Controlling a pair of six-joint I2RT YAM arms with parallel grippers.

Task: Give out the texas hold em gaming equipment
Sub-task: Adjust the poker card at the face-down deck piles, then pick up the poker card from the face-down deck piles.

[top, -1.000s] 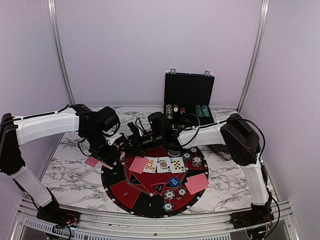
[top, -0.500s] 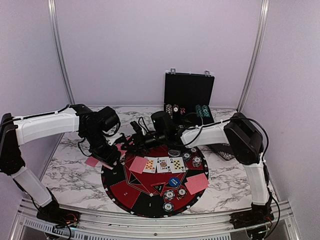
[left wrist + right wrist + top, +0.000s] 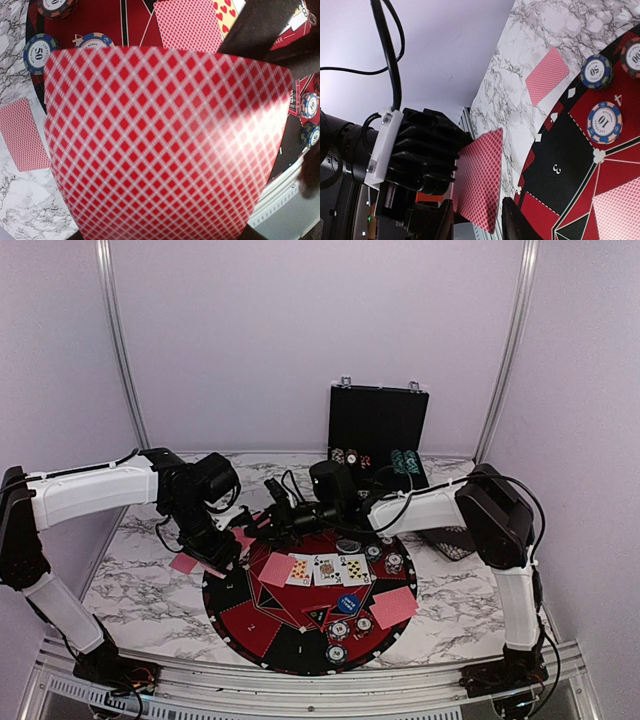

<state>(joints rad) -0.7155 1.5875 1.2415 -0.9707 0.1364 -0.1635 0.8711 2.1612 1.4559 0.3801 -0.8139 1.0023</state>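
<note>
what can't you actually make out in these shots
- Left wrist view: the held card, close and blurred, fills the frame, hiding the fingers of the left hand and most of the mat.
- Right wrist view: only dark fingertips of the right hand show at the bottom edge beside the card, so contact is unclear.
- Top view: values on the chips and what fills the case are too small.

Even bright light, close card [image 3: 160,150] blurred, glare patch
</note>
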